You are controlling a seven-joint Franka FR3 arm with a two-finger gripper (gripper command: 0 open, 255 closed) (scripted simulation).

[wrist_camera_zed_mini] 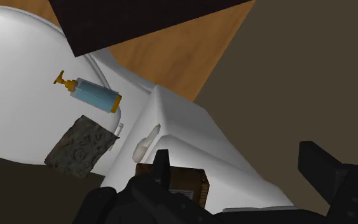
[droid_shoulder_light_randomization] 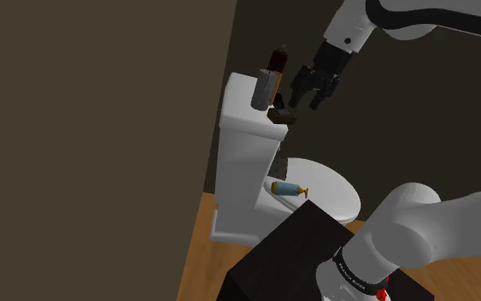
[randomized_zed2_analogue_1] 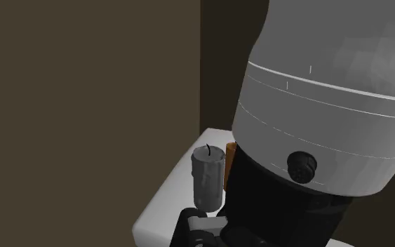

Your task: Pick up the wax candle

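1. Find the grey candle (droid_shoulder_light_randomization: 264, 90) standing upright, black wick up, on the lid of the white toilet tank (droid_shoulder_light_randomization: 240, 132). Placed just beside a dark red container (droid_shoulder_light_randomization: 278, 60) and near a small brown box (droid_shoulder_light_randomization: 283, 117).
2. Note the jaws spread apart, pinching nothing, hanging over the brown box to the shoulder view's right of the candle and not touching it.
3. Main risk, probably: coming in too low or too far sideways and striking the candle's wall with one jaw instead of straddling it. Likely to tip it against the dark red container or send it rolling off the lid.
4. Expect trouble from the crowding too: closing around candle and container together, or nudging the box over the tank's edge toward the toilet lid (wrist_camera_zed_mini: 18, 76) below.
5. Beware a slip after closing: a smooth, round side, probably easy to squeeze out if pinched off-centre or too near the top.
6. Containers:
   - Dark red container: standing, contents unseen.
   - Brown box: shut, contents hidden.
   - Blue bottle (wrist_camera_zed_mini: 95, 95): gold pump, lying on its side on the toilet lid beside a grey patterned block (wrist_camera_zed_mini: 82, 147), fill impossible to tell.
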